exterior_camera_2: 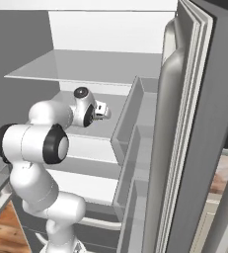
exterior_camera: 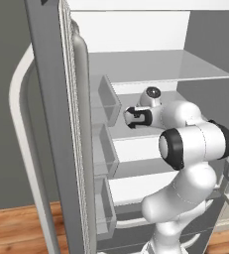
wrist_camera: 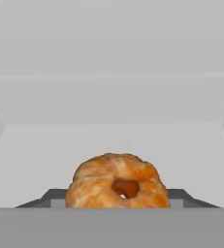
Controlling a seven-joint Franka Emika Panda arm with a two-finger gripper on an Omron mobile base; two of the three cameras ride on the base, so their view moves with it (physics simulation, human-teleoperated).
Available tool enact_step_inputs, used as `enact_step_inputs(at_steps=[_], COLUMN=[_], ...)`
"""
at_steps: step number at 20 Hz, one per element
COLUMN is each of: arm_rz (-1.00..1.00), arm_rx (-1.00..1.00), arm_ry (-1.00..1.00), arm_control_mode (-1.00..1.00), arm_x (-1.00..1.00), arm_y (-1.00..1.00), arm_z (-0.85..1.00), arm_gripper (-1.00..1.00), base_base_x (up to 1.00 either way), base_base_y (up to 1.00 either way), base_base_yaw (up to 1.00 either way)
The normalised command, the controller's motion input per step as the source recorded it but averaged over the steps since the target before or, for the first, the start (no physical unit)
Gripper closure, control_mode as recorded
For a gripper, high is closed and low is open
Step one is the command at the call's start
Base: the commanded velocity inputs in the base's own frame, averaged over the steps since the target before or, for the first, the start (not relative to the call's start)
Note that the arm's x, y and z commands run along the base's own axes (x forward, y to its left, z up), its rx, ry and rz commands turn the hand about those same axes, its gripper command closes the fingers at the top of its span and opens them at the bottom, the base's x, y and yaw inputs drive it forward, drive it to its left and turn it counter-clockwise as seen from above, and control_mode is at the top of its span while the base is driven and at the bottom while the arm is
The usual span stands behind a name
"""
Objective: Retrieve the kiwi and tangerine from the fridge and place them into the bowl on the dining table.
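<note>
My fingers sit either side of the tangerine on a middle shelf inside the open fridge, probably closing on it, though a firm grasp cannot be confirmed; lifting out and bowl placement remain.

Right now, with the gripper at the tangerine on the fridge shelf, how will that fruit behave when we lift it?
The tangerine is round, so it would probably roll across the flat white fridge shelf if nudged. Its puckered, dimpled skin suggests some give, so a hard squeeze may dent it. It just fits between the gripper fingers, so it is likely light.
</note>
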Motion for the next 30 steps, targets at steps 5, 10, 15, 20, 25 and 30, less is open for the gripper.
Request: enact_step_inputs(at_steps=[5,10,15,20,25,30], arm_rz=[0.0,0.0,0.0,0.0,0.0,0.0], arm_rx=[0.0,0.0,0.0,0.01,0.0,0.0], arm_ry=[0.02,0.0,-0.05,-0.02,0.0,0.04], arm_control_mode=[-1.0,-1.0,-1.0,-1.0,-1.0,-1.0], arm_x=[-0.09,-0.48,-1.0,-1.0,-0.92,-0.91], arm_y=[0.0,-0.02,-0.21,-0.2,-0.23,-0.14], arm_z=[-0.54,-0.44,-0.12,0.39,1.0,1.0], arm_gripper=[1.0,1.0,1.0,1.0,1.0,1.0], base_base_x=[0.0,0.0,0.0,0.0,0.0,0.0], base_base_y=[0.0,0.0,0.0,0.0,0.0,0.0], base_base_yaw=[0.0,0.0,0.0,0.0,0.0,0.0])
